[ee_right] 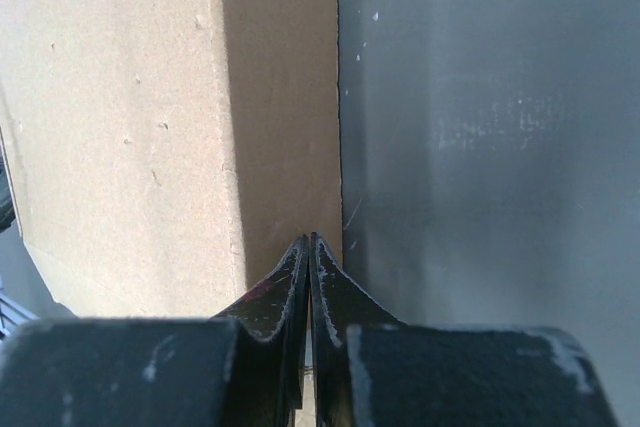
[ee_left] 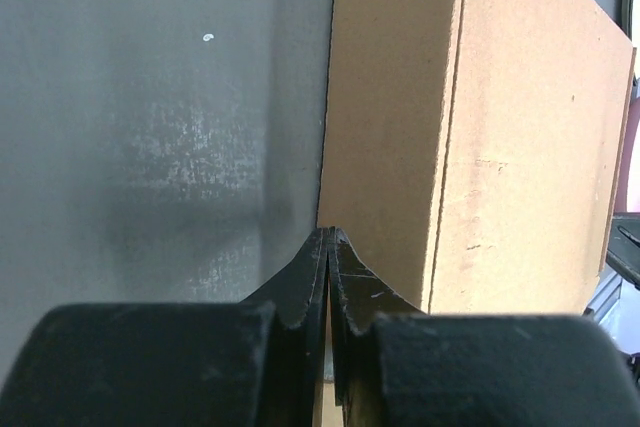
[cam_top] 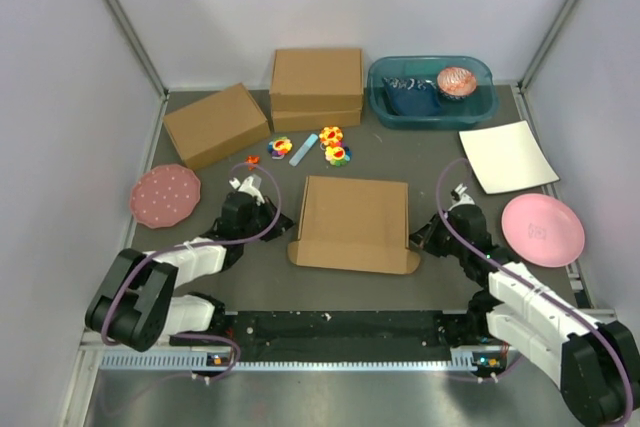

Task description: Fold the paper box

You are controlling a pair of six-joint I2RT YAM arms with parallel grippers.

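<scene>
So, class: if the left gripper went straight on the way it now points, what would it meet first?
Probably the paper box: the left gripper, shut, has its tips at the foot of the box's side wall, where it meets the table. Depth is unclear.

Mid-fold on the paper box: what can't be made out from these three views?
- Left wrist view: the left gripper is shut at the paper box's side wall; the gripper itself hides whether cardboard is pinched.
- Right wrist view: likewise for the right gripper.
- Top view: both wrists cover those contact spots, and the box's top panel hides its inside.
- Top view: the teal bin's contents are too small to identify.
</scene>
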